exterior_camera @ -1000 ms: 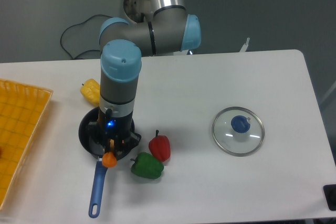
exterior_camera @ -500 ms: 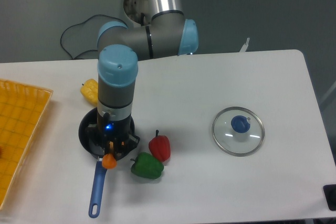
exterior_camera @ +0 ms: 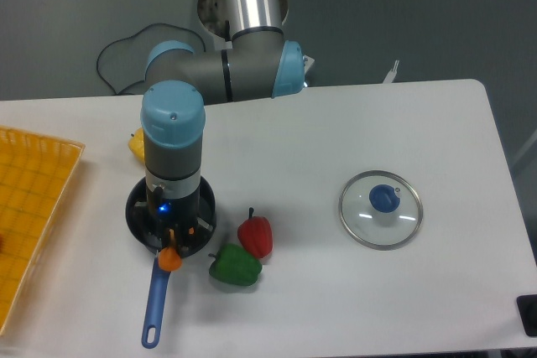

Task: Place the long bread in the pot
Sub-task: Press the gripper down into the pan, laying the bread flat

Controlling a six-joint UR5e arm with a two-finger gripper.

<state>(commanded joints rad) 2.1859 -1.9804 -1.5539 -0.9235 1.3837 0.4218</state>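
Note:
The pot (exterior_camera: 134,208) is a small black saucepan at the table's left, with its long blue handle (exterior_camera: 155,303) pointing toward the front edge. My gripper (exterior_camera: 172,236) points straight down over the pot and hides most of its inside. It is shut on the long bread (exterior_camera: 171,259). Only the loaf's orange-brown rounded end shows, sticking out below the fingers over the pot's front rim where the handle starts. The rest of the loaf is hidden by the gripper.
A red pepper (exterior_camera: 256,236) and a green pepper (exterior_camera: 235,265) lie just right of the pot. A yellow bell pepper (exterior_camera: 140,145) sits behind it, partly hidden by the arm. A glass lid with a blue knob (exterior_camera: 380,209) lies to the right. An orange basket (exterior_camera: 29,207) is at the left edge.
The arm has shifted left and slightly down over the pot. The bread's visible end has moved a little left and down with it.

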